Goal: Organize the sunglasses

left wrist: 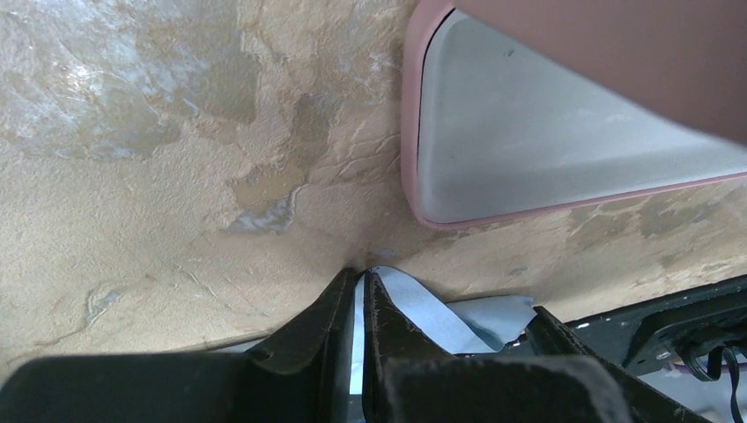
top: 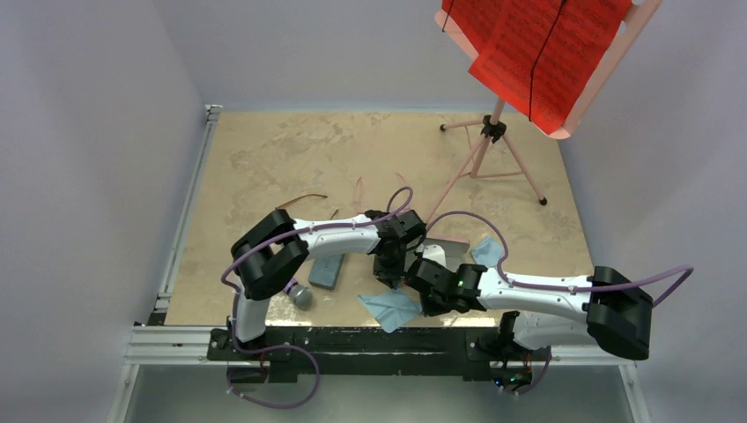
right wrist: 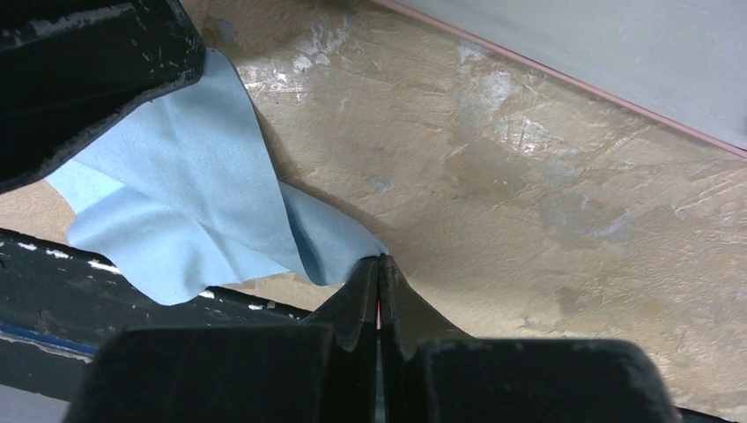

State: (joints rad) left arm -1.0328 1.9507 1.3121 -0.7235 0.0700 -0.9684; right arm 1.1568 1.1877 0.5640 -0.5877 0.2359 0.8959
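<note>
Two end effectors closed | left end effector (left wrist: 359,280) pinching blue cloth (left wrist: 432,313) | right end effector (right wrist: 380,264) pinching its corner

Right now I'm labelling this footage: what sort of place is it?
Probably a robotics test cell: plain grey walls box in a tan tabletop; left arm and right arm sit on a metal rail.

Near the tabletop's (top: 264,159) front edge, 1 cloth (top: 390,308), just before an open case (top: 438,256). Right of that, a 2nd cloth (top: 487,251); behind, sunglasses (top: 304,197), then a stand (top: 493,132).
</note>
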